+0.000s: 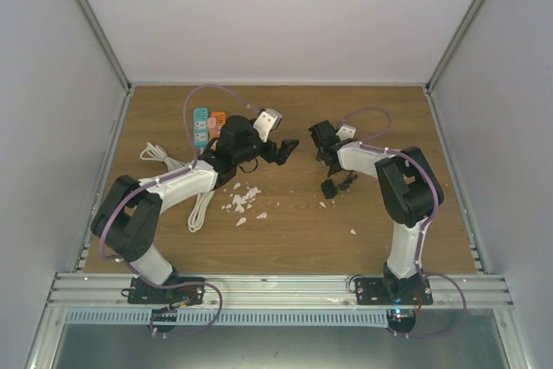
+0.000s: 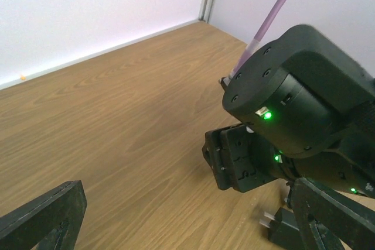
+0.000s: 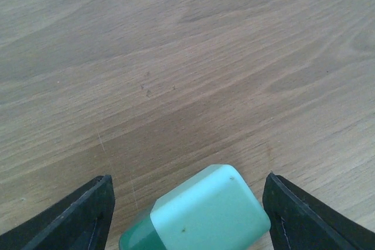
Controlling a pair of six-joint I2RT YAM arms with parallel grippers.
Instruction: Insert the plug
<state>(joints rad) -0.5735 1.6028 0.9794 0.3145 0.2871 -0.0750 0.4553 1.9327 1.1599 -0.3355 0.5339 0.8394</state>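
Plug (image 3: 208, 209), mint-green, between right hand (image 3: 186, 188) fingers, gaps both sides, ungrasped; left hand (image 2: 187, 197) spread wide, empty

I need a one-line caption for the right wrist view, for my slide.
The open right gripper flanks a mint-green block lying on the wooden table.

Teal-and-orange power strip (image 1: 201, 131) lies flat, upper left of centre in the top view, with its white cord (image 1: 200, 209) trailing down-left. The black plug (image 1: 329, 187) sits on the wood right of centre, metal prongs (image 2: 266, 221) pointing left in the left wrist view. There's also a mint-green rounded block (image 3: 208, 215) at bottom centre of the right wrist view.
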